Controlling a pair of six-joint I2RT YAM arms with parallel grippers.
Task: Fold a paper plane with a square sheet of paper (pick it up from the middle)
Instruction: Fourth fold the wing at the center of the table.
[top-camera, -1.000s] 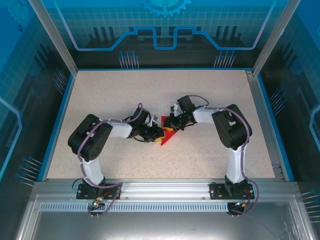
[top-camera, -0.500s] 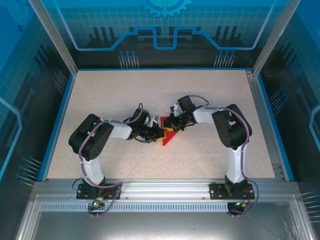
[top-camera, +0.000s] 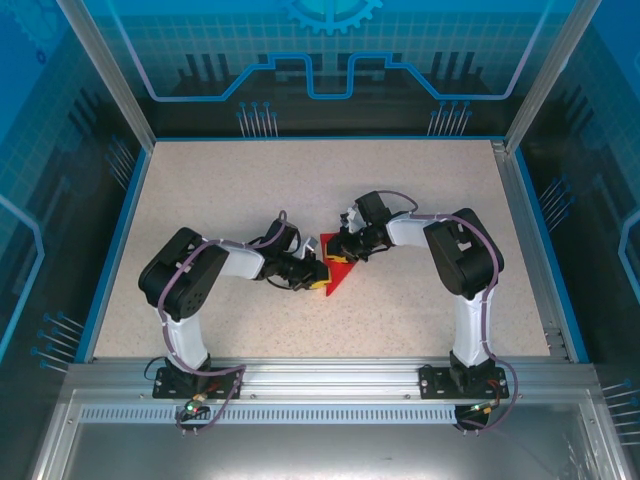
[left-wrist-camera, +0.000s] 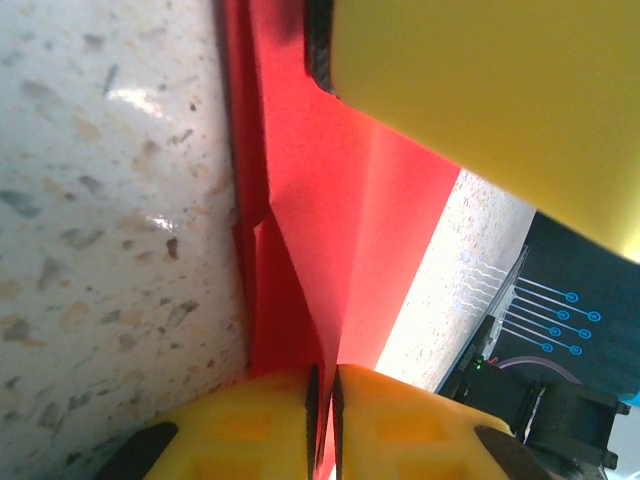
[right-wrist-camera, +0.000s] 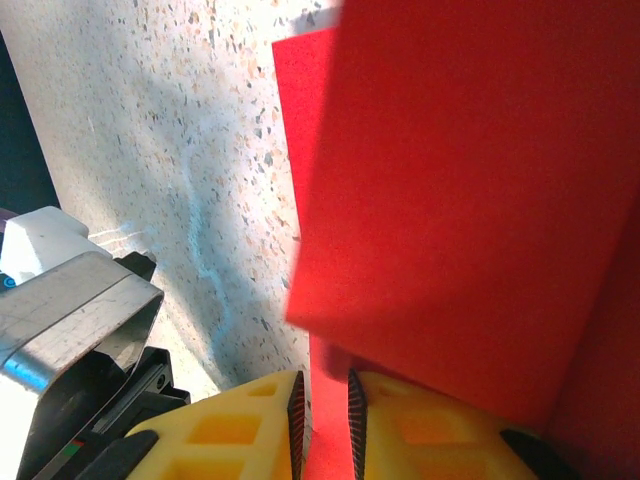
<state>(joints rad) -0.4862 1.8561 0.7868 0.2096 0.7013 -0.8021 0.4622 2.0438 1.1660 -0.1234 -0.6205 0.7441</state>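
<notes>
- Left arm (top-camera: 190, 278) (white links, black joints): reaches inward over the speckled beige tabletop (top-camera: 230, 190). In the left wrist view, the left jaws, with yellow fingers (left-wrist-camera: 260, 430), are pressed together on an edge of the thin, bright red sheet of paper (left-wrist-camera: 330, 230).
- Centre: the sheet of paper (top-camera: 341, 276) lies on the tabletop between the two arms. It is partly folded, with a pointed triangular outline and creased layers.
- Right arm (top-camera: 462, 255): reaches inward from the opposite side. The right jaws are slightly open over the sheet, below a raised red flap (right-wrist-camera: 450, 180).
</notes>
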